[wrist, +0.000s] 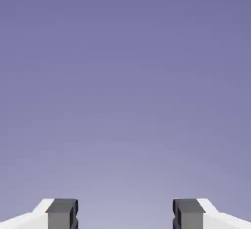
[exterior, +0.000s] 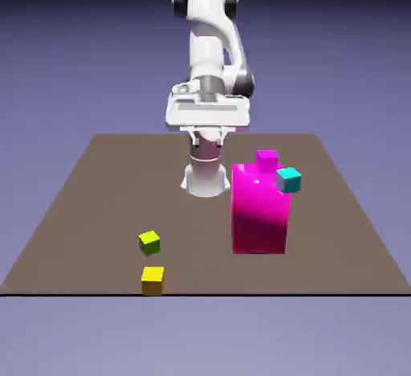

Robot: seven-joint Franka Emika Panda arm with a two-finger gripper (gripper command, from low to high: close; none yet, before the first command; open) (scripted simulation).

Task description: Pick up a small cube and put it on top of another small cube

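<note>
The small olive cube [exterior: 149, 243] lies on the brown table [exterior: 88, 206] toward the exterior view's front left. The small cyan cube [exterior: 288, 179] sits at the back right, close beside the top corner of a tall magenta block. My gripper [exterior: 206, 128] hangs high near the robot's base, far above and behind both cubes. In the hand view my gripper [wrist: 125, 214] is open: the grey fingertips [wrist: 62, 212] stand wide apart with only the blue-violet backdrop between them. Neither cube shows in that view.
A large magenta block [exterior: 258, 210] stands right of the table's middle, with a small magenta cube [exterior: 266, 159] behind it. A brighter yellow cube [exterior: 152, 279] rests near the front edge, just in front of the olive one.
</note>
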